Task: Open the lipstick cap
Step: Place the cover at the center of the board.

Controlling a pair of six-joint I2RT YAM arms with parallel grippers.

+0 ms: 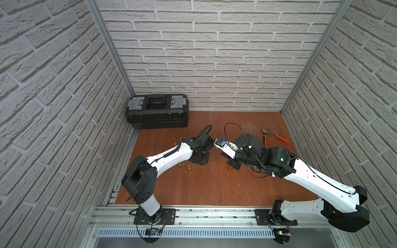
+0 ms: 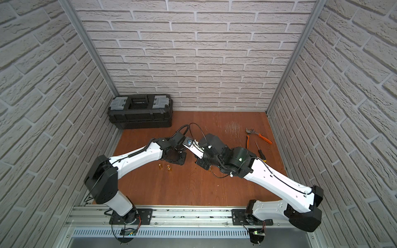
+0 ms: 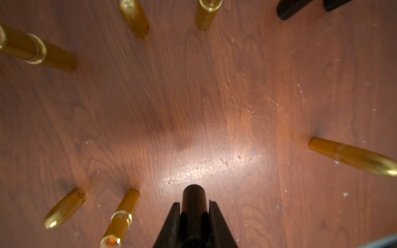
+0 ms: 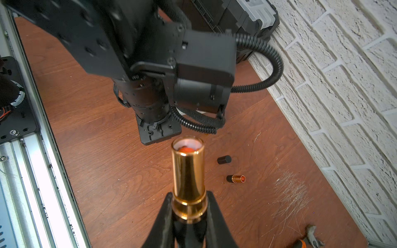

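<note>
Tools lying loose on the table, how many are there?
2. Orange-handled pliers lie near the right wall; a screwdriver lies beside them, nearer the right arm. Others may hide under the arms.

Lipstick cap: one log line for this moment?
left gripper: shut on black cap | right gripper: shut on gold lipstick tube | cap: off

Gold lipstick [image 2: 169,167] on table [image 2: 193,189] nr L arm [image 2: 137,156]; toolbox [image 2: 139,112] at back.

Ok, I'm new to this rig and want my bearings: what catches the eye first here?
An uncapped gold lipstick, orange tip showing, is clamped in the right arm's fingers over the middle of the table. Beside it, the left arm's fingers hold a black cap. A black toolbox sits in the far left corner.
</note>
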